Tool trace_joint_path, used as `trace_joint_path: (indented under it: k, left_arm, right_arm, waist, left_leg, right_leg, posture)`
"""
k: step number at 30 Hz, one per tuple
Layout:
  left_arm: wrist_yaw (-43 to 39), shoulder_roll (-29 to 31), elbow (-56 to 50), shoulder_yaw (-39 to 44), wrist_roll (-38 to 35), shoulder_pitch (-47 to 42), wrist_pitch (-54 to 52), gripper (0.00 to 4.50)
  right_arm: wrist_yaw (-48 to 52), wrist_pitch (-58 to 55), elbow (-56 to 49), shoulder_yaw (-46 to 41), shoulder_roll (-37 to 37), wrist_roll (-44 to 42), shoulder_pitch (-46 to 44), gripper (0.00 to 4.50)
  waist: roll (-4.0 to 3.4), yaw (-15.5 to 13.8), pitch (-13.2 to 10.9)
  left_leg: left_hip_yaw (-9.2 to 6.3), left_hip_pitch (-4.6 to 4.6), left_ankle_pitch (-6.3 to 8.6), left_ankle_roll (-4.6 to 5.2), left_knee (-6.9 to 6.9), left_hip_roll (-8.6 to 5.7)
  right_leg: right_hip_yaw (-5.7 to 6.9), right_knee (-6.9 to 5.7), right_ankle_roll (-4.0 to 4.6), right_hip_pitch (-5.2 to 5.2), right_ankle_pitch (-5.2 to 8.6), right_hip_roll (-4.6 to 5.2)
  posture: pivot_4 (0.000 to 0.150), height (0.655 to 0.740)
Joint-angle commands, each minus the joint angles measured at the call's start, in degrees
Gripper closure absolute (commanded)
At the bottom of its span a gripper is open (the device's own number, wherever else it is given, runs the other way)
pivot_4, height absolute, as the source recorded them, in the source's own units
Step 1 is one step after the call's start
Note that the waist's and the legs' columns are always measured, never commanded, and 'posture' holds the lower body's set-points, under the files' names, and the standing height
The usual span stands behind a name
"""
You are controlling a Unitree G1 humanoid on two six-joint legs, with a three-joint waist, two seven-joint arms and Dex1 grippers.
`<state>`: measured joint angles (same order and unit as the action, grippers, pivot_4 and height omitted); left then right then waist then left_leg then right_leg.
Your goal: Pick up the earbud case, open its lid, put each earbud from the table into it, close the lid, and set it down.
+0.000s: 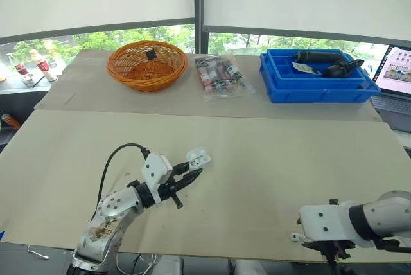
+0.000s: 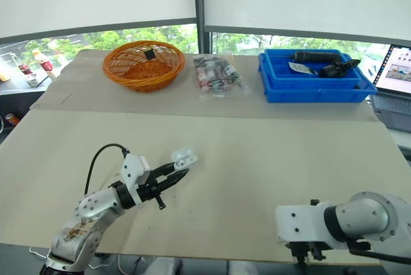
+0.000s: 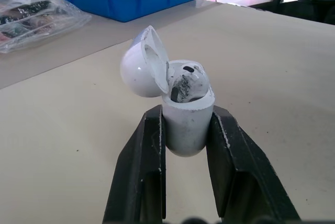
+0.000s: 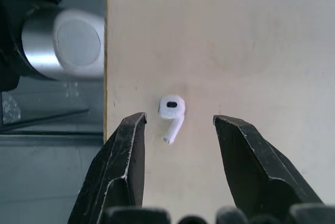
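We are holding the earbud case (image 3: 187,130) in our left gripper (image 3: 185,110) over the middle of the bench (image 1: 270,159). The two black fingers (image 3: 149,150) are pressing against the case's sides, one on each flank. The case is standing upright between them with its lid (image 3: 142,66) swung open and tilting back on its hinge. Inside the open body something white with a dark spot is showing, and it looks like an earbud already seated, though we cannot be sure.

Our right gripper (image 4: 180,122) is hovering at the near-right edge of the bench, pointing down with its fingers partly open. A single white earbud (image 4: 171,111) is lying on the bench between them, touching neither finger and sitting close to the bench's edge.

Along the far side, well apart from both grippers, three things are sitting in a row: an orange wicker basket (image 1: 146,64), a clear plastic bag (image 1: 221,77) of small items, and a blue tray (image 1: 314,82) holding dark tools. A laptop (image 1: 398,69) is glowing just beyond the tray at the far right.
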<state>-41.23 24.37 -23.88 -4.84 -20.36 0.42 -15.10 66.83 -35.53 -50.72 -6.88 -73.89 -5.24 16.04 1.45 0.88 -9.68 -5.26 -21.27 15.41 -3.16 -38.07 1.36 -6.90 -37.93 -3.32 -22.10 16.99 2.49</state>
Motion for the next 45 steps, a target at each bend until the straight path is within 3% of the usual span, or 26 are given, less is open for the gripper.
trace_joint_path:
  k: [1, 6, 23, 24, 28, 29, 37, 41, 45]
  left_arm:
    - [-0.13, -0.2, -0.81, -0.12, -0.25, -0.92, 1.33, 3.93]
    - [0.11, -0.32, -0.6, -0.17, -0.14, -1.26, 1.51, 3.93]
    - [0.52, -0.36, -0.64, -0.1, 0.11, -0.91, 1.89, 3.93]
    - [0.52, -0.36, -0.61, -0.1, 0.12, -0.93, 1.91, 3.93]
    - [0.54, -0.38, -0.52, -0.13, 0.19, -1.09, 1.92, 3.93]
    - [0.55, -0.4, -0.54, -0.15, 0.19, -1.1, 1.9, 3.93]
    - [0.55, -0.83, 0.17, -0.33, 0.3, -1.79, 2.2, 3.93]
    - [-0.25, -1.81, 1.15, -0.63, -0.73, -3.21, 2.39, 3.93]
    - [-1.65, -3.18, 1.95, -1.45, -2.28, -6.13, 1.67, 3.93]
  right_arm:
    - [-2.52, -4.49, -1.33, 4.92, -0.52, 1.08, -3.79, 2.18]
    - [-4.44, -6.29, 0.75, 10.14, 0.04, 2.23, -6.86, 2.18]
    - [-6.62, -8.69, 2.0, 16.32, 1.12, 1.73, -8.58, 2.18]
    - [-6.7, -8.58, 2.13, 16.35, 1.07, 1.81, -8.41, 2.71]
    - [-6.71, -8.2, 2.63, 16.06, 0.83, 2.12, -7.95, 4.0]
    - [-6.71, -8.1, 2.64, 15.97, 0.77, 2.14, -7.9, 4.15]
    - [-6.55, -6.24, 2.0, 12.01, 2.52, -0.05, -11.03, 4.15]
    - [-9.09, -5.26, 3.96, 8.91, 9.96, -4.2, -18.76, 4.15]
    - [-17.12, -6.96, 4.73, 5.07, 25.39, -11.09, -27.4, 4.15]
  waist:
    - [0.0, 0.05, 0.0]
    - [0.0, -0.02, 0.0]
    - [0.0, -0.02, 0.0]
    - [0.01, -0.02, 0.01]
    - [0.17, 0.1, 0.09]
    - [0.18, 0.07, 0.1]
    - [0.2, 0.13, 0.11]
    - [0.21, 0.21, 0.09]
    - [0.26, 0.12, 0.07]
  left_leg:
    - [0.0, 0.0, 0.0, 0.0, 0.0, 0.0]
    - [0.0, -0.03, 0.0, 0.0, 0.0, 0.0]
    - [0.0, -0.02, 0.0, 0.0, 0.0, 0.0]
    - [0.0, -0.02, 0.0, 0.0, 0.0, 0.0]
    - [0.0, 0.0, 0.0, 0.0, 0.0, 0.01]
    - [0.0, 0.01, 0.0, 0.0, 0.0, 0.01]
    - [0.0, 0.01, 0.0, 0.0, 0.0, 0.0]
    - [0.0, 0.0, 0.0, 0.0, 0.0, 0.01]
    - [-0.02, -0.03, 0.0, 0.0, 0.0, 0.0]
  right_leg:
    - [0.0, 0.0, 0.0, 0.0, 0.0, 0.0]
    - [0.01, 0.04, 0.0, -0.02, 0.0, 0.01]
    - [0.02, 0.03, 0.0, -0.02, 0.0, 0.01]
    - [0.02, 0.03, 0.0, -0.02, 0.0, 0.01]
    - [0.02, 0.03, 0.01, 0.0, -0.01, 0.0]
    - [0.01, 0.03, 0.01, 0.01, -0.01, 0.0]
    - [0.01, 0.02, 0.01, 0.01, -0.01, 0.01]
    - [0.01, 0.0, 0.01, -0.02, -0.01, 0.0]
    - [0.02, 0.01, 0.01, -0.02, -0.01, -0.01]
  posture:
    - [0.15, 0.7329]
    - [0.15, 0.7329]
    - [0.15, 0.7329]
    - [0.15, 0.7329]
    - [0.15, 0.7329]
    - [0.15, 0.7329]
    - [0.15, 0.7329]
    - [0.15, 0.7329]
    - [0.15, 0.7329]
